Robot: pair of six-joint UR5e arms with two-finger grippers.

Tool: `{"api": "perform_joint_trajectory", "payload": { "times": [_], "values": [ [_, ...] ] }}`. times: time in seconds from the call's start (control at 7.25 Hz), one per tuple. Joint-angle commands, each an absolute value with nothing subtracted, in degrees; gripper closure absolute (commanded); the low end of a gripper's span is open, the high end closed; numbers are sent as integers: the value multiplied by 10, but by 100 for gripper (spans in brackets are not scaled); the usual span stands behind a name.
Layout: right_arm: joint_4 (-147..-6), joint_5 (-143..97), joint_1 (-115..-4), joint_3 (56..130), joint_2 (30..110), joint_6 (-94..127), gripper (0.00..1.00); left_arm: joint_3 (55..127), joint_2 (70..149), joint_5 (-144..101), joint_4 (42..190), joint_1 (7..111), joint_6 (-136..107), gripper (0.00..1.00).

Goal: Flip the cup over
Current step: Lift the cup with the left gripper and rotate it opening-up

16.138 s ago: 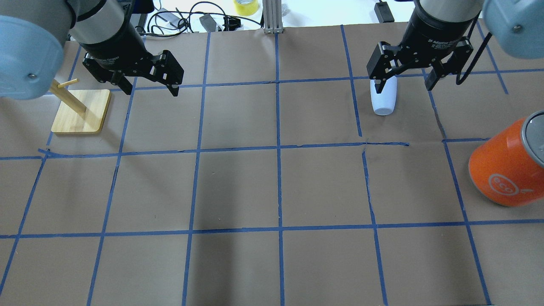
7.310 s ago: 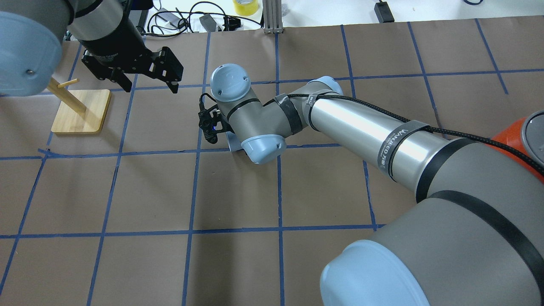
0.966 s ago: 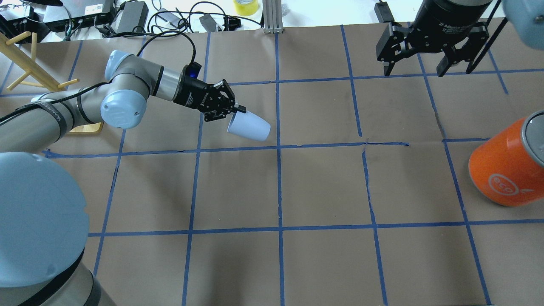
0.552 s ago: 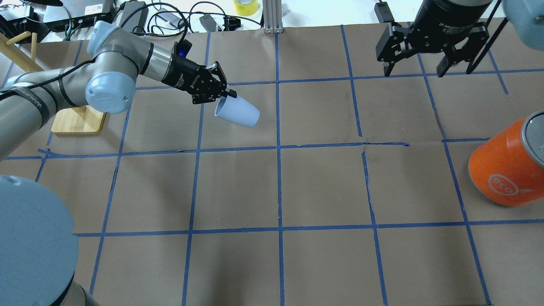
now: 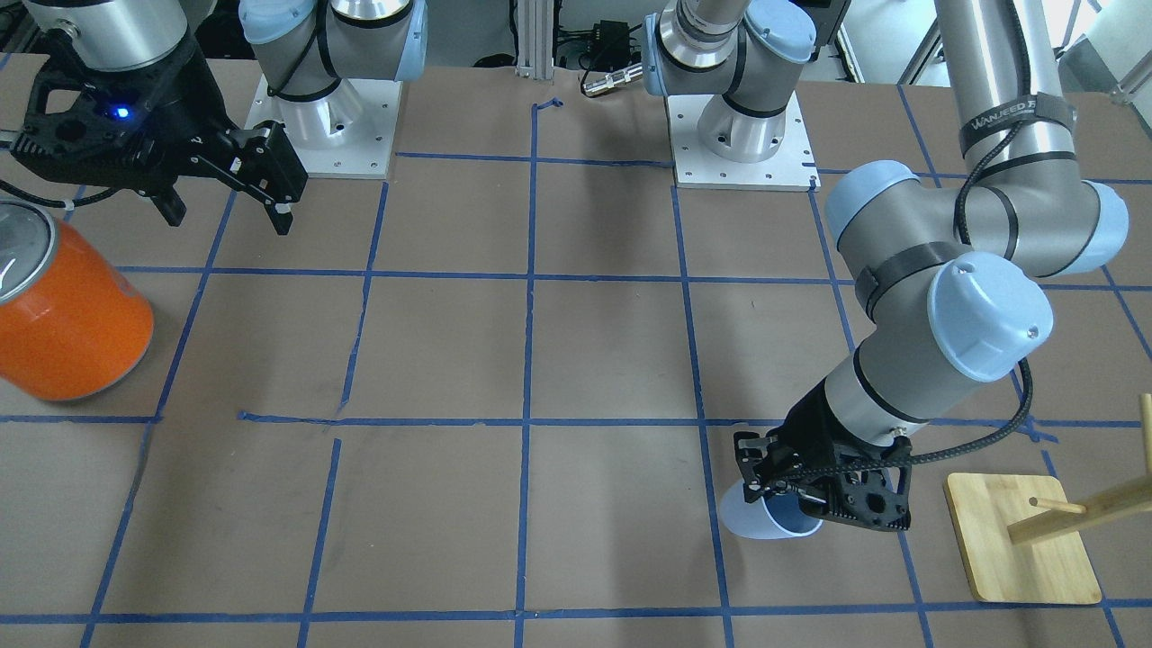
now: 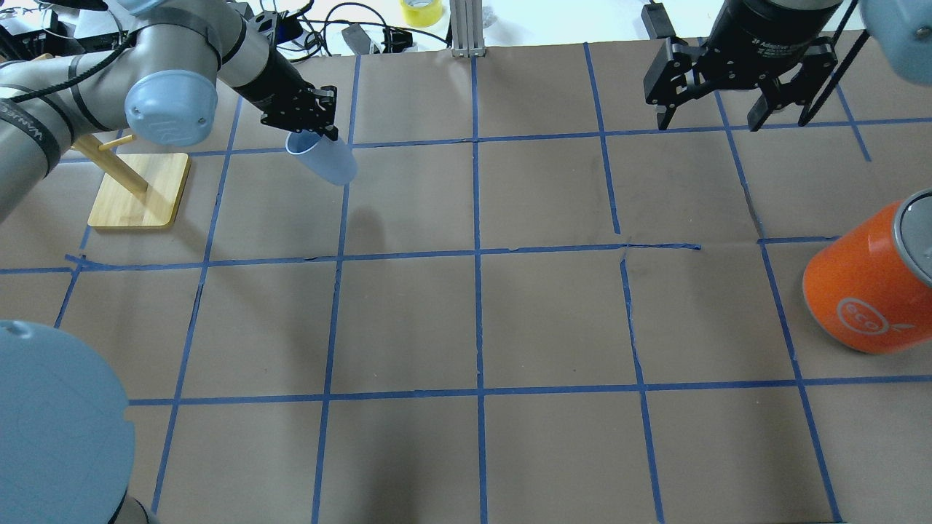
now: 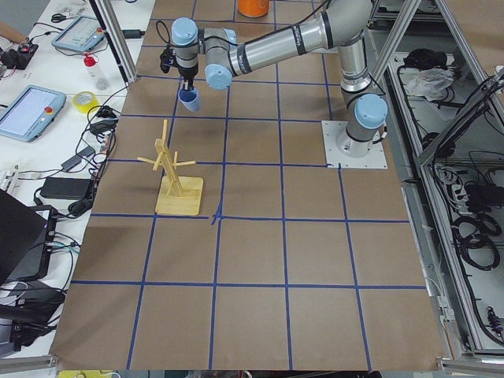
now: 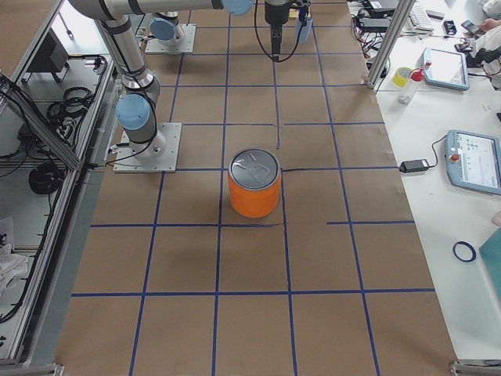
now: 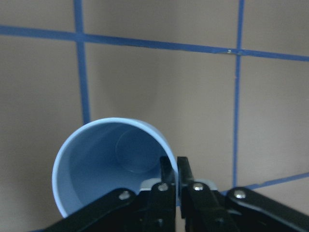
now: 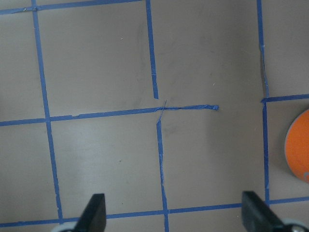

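Observation:
The pale blue cup (image 6: 329, 163) hangs tilted above the table, mouth up toward the wrist, at the far left. My left gripper (image 6: 314, 132) is shut on its rim, one finger inside and one outside. The left wrist view looks into the cup's darker blue inside (image 9: 104, 166), with the fingers (image 9: 166, 170) pinching the rim. In the front-facing view the cup (image 5: 760, 522) sits under the left gripper (image 5: 801, 504). My right gripper (image 6: 710, 122) is open and empty, high over the far right of the table; it also shows in the front-facing view (image 5: 229, 216).
A large orange can (image 6: 866, 287) with a silver top stands at the right edge and shows in the front-facing view (image 5: 67, 315). A wooden peg stand (image 6: 138, 191) on a square base stands left of the cup. Cables and gear lie beyond the table's far edge.
My left arm has carried the cup to the left and away from the robot, and has turned it from lying sideways toward mouth-up. The right gripper has not moved.

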State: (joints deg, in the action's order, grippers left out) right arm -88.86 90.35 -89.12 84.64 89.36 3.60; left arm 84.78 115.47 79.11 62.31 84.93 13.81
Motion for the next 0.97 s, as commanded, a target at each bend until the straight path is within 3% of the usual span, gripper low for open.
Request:
{"api": "perform_joint_trajectory", "payload": {
  "times": [0.0, 0.55, 0.69, 0.83],
  "values": [
    [-889, 901, -891, 846, 893, 37, 0, 844, 1171, 907, 610, 849, 214, 100],
    [-883, 905, -891, 846, 892, 37, 0, 860, 1196, 912, 592, 841, 214, 100],
    [-884, 906, -891, 847, 893, 37, 0, 860, 1195, 912, 592, 841, 214, 56],
    [-886, 906, -891, 847, 893, 37, 0, 861, 1187, 911, 598, 841, 214, 1]
  ]
}}
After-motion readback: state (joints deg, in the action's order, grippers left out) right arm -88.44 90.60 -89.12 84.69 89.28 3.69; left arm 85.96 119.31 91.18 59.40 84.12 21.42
